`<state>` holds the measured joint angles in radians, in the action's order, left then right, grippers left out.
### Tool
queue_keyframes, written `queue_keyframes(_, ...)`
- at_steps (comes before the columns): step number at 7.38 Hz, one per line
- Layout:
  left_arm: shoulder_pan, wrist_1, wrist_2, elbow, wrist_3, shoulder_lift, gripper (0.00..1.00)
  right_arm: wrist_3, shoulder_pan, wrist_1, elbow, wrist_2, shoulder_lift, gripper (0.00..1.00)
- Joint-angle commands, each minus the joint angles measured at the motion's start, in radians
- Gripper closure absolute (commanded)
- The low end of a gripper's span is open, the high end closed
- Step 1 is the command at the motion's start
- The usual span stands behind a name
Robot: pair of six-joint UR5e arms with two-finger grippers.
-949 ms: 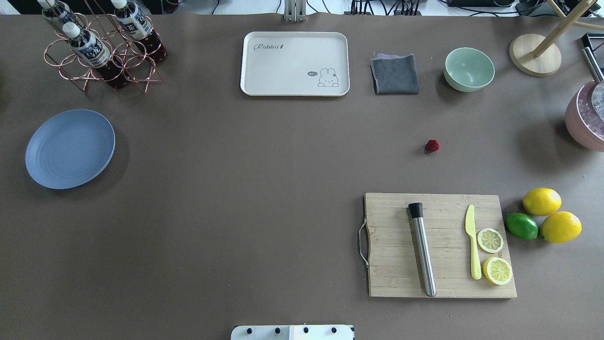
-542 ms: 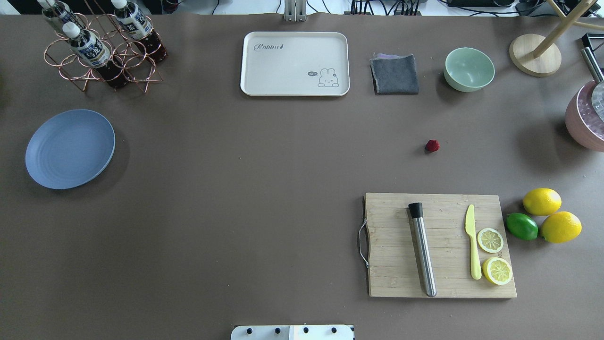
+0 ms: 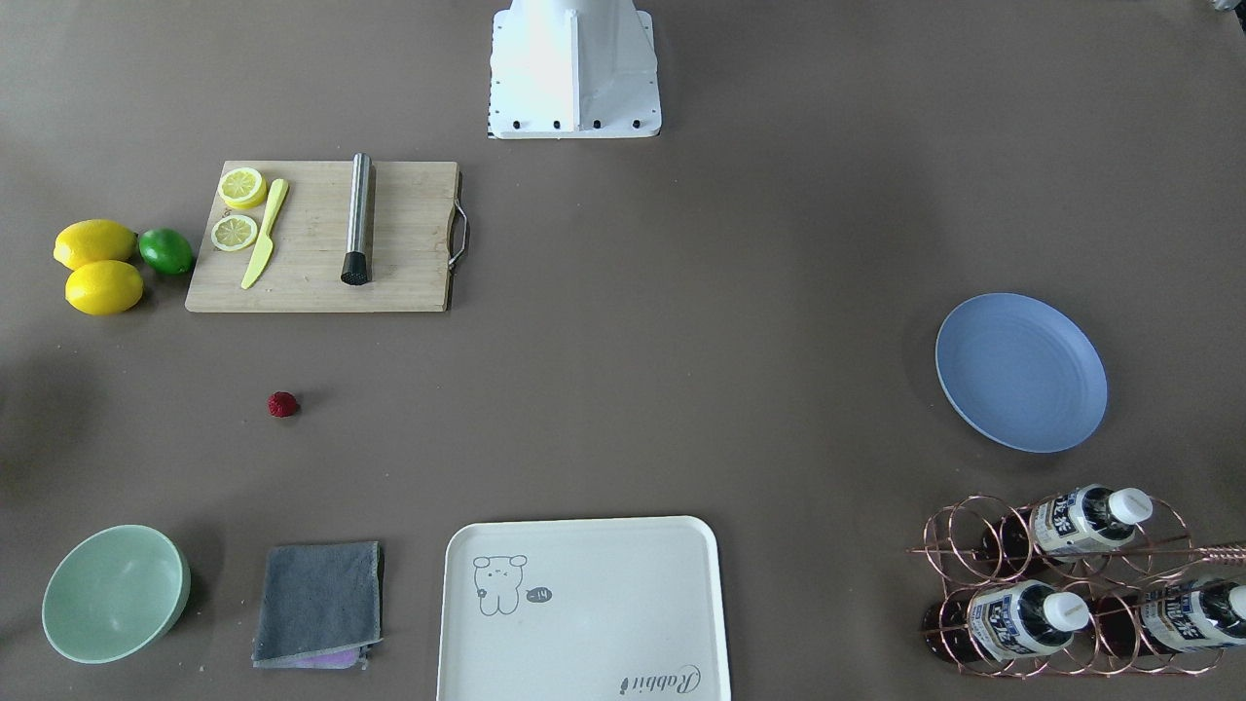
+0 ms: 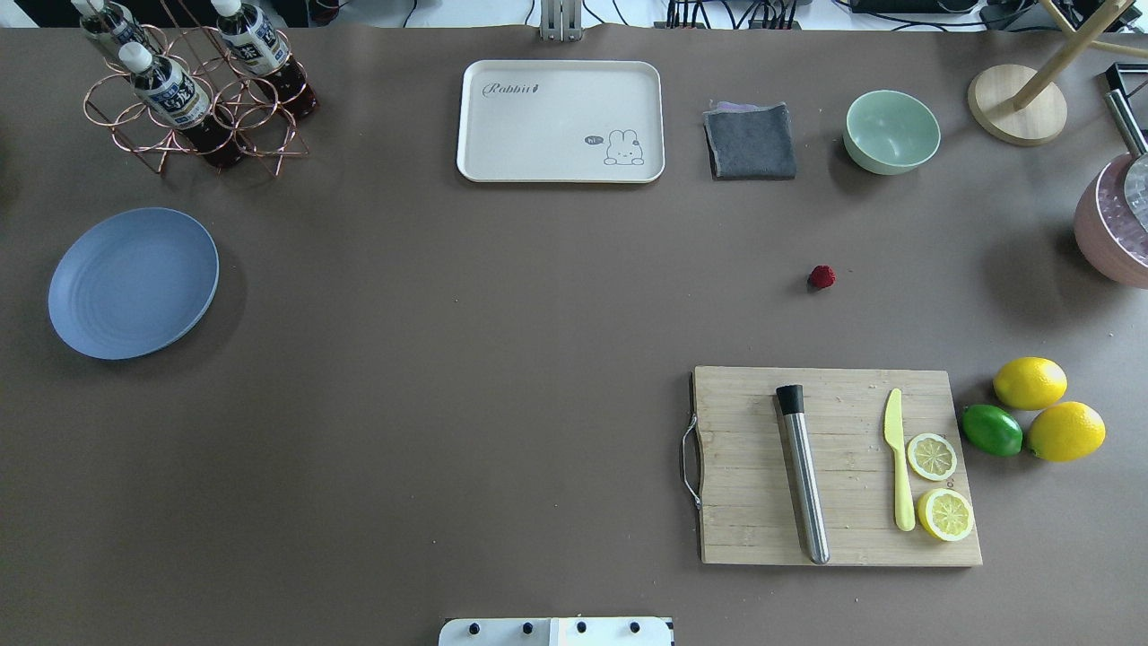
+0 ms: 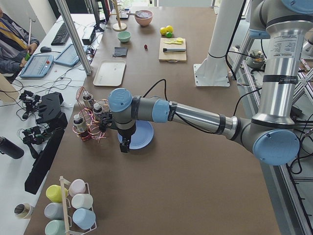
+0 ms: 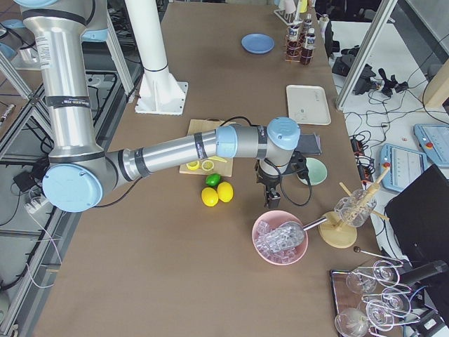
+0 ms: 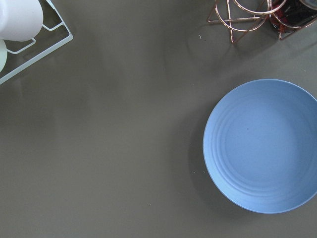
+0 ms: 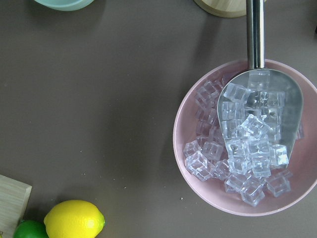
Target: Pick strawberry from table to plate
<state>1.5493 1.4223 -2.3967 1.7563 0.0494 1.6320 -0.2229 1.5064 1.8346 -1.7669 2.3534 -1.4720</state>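
The strawberry (image 4: 821, 276) (image 3: 282, 404) is a tiny deep red berry lying alone on the grey-brown table (image 4: 448, 359), between the mint bowl and the cutting board. Far across the table on my left side rests the light blue plate (image 4: 133, 283) (image 3: 1020, 372) (image 7: 262, 146) with nothing on it. My left gripper (image 5: 125, 146) hangs over the plate's near edge and shows only in the exterior left view, so I cannot tell whether it is open. My right gripper (image 6: 271, 199) hovers between the lemons and the pink ice bowl, seen only from the exterior right view; I cannot tell whether it is open either.
A wooden cutting board (image 4: 834, 467) carries a steel muddler, a yellow knife and lemon slices. Two lemons (image 4: 1030, 383) and a lime sit right of it. A mint bowl (image 4: 891, 131), grey cloth (image 4: 750, 141), cream tray (image 4: 560, 121), bottle rack (image 4: 193, 85) and pink ice bowl (image 8: 247, 139) ring the table.
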Motion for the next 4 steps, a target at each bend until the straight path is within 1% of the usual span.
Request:
queue_keyframes(1, 0.000, 0.000, 0.001, 0.002, -0.002, 0.000, 0.03, 0.001, 0.000, 0.000, -0.005, 0.000, -0.011, 0.00)
queue_keyframes(3, 0.002, 0.000, -0.005, 0.000, 0.000, -0.011, 0.03, 0.001, 0.000, 0.000, -0.008, 0.000, -0.010, 0.00)
queue_keyframes(4, 0.003, 0.000, -0.004, 0.018, 0.000, -0.014, 0.03, 0.001, 0.000, 0.000, 0.004, -0.002, -0.010, 0.00)
